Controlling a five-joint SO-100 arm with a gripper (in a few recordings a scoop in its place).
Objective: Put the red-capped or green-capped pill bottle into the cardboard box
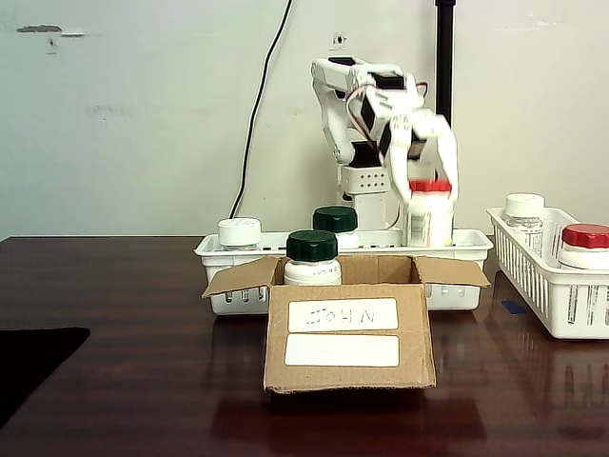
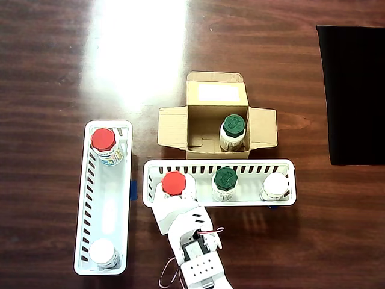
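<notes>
A white pill bottle [image 1: 430, 217] with a red cap stands upright at the right end of the white basket [image 1: 464, 249] behind the cardboard box [image 1: 347, 333]. It rides higher than its neighbours. My gripper [image 1: 425, 195] comes down from above and is shut on it, one finger on each side near the cap. From overhead, the red cap of the pill bottle [image 2: 174, 183] is at the left end of the basket [image 2: 198, 164], with my gripper [image 2: 174, 197] at its near side. The cardboard box [image 2: 171, 127] lies open with a green-capped bottle [image 2: 233, 129] inside.
A green-capped bottle [image 2: 225, 179] and a white-capped bottle [image 2: 275, 185] share the basket. A second long basket [image 2: 123, 198] holds a red-capped bottle [image 2: 103, 141] and a white-capped one [image 2: 102, 251]. The box's flaps [image 1: 238, 278] spread outward. A black mat [image 2: 355, 90] lies on the wooden table.
</notes>
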